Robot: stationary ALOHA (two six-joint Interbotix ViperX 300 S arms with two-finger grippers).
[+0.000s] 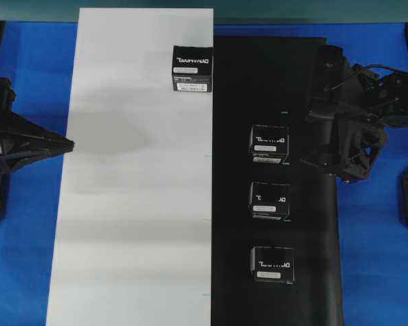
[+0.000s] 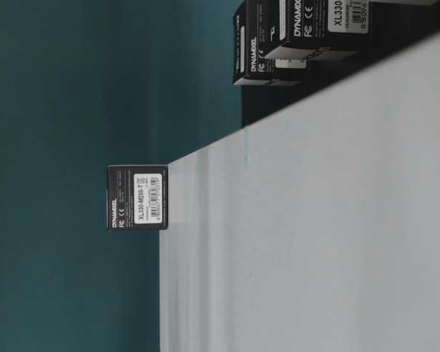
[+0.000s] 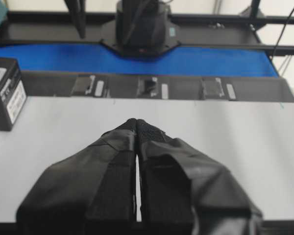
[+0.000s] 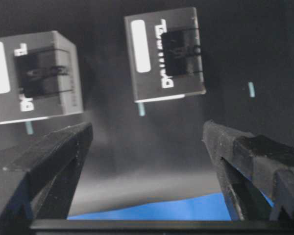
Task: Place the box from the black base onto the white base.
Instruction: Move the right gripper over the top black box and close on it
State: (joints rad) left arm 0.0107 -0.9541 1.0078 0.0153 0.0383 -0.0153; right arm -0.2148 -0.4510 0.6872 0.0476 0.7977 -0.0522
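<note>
One black box (image 1: 192, 68) with white lettering stands on the white base (image 1: 136, 204) near its far right edge; it also shows as the box (image 2: 138, 196) and the box (image 3: 5, 93). Three like boxes stand in a row on the black base (image 1: 313, 258): box (image 1: 269, 143), box (image 1: 269, 200), box (image 1: 272, 265). My right gripper (image 1: 311, 139) hovers open at the black base's right side, facing the farthest box (image 4: 164, 54) of the row and apart from it. Nothing is between the jaws of this right gripper (image 4: 147, 132). My left gripper (image 3: 136, 122) is shut and empty at the white base's left edge.
Blue table surface (image 1: 374, 272) surrounds both boards. The right arm's black body (image 1: 387, 95) stands at the right of the black base, and the left arm's body (image 1: 7, 136) at the left of the white base. A black frame rail (image 3: 186, 19) runs behind the table.
</note>
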